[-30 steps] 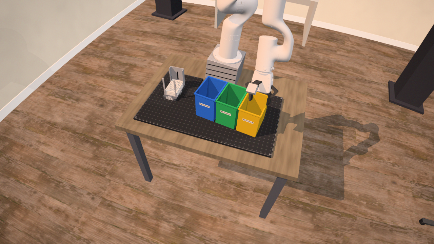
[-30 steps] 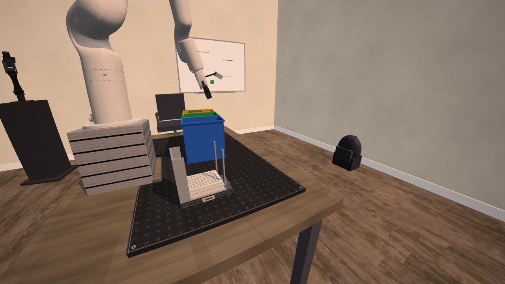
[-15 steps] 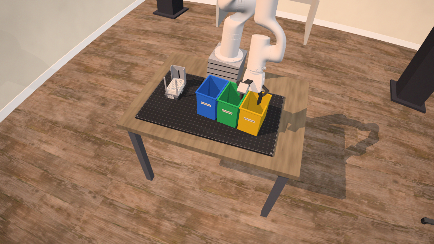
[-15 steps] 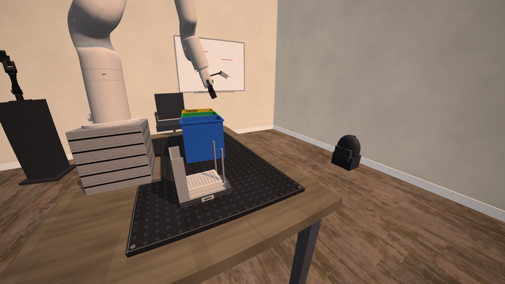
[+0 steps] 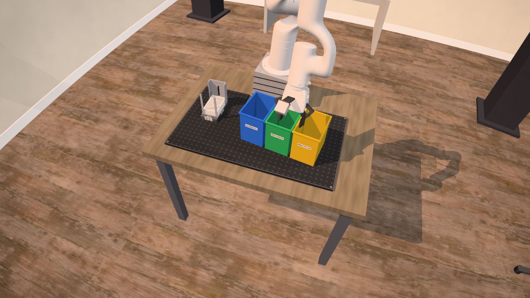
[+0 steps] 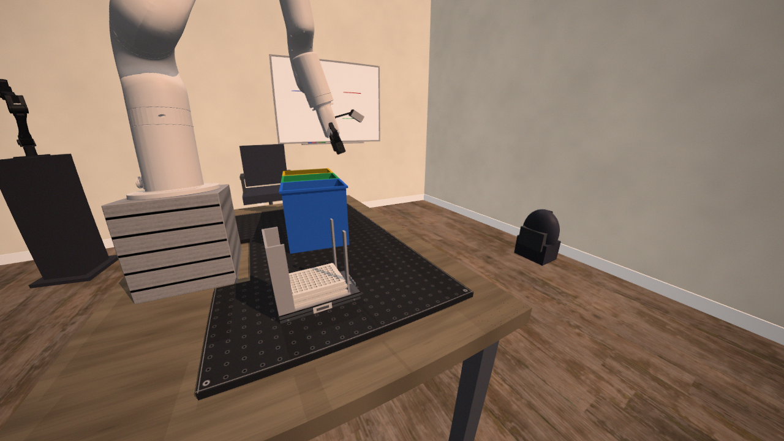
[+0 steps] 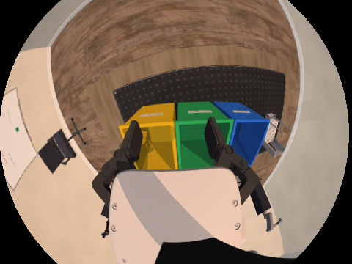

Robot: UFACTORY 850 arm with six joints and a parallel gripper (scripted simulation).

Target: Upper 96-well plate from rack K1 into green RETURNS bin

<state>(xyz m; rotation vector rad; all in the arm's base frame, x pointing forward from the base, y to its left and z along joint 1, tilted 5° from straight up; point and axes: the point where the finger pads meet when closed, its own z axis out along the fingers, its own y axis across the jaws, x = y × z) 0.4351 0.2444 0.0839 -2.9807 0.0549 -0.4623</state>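
My black two-finger gripper [image 5: 293,114] hangs wide apart, holding nothing; the white, stiff, light-looking 96-well plate [image 6: 318,277] sits far off sideways; I'd pinch its long edges.

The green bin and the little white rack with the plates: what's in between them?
The blue bin stands between the green bin and the white rack, then bare black pegboard; the top view shows it.

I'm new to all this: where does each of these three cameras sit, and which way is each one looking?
Top: high up across the table from the arm, looking down; shows the white arm and open claw.
Exterior: low beside the table, by the plate rack, looking along the bins; shows the arm's base and the claw.
Wrist: on the arm just behind the claw, looking down into the bins; shows both fingers.
Shared: all see the blue bin, green bin and yellow bin.
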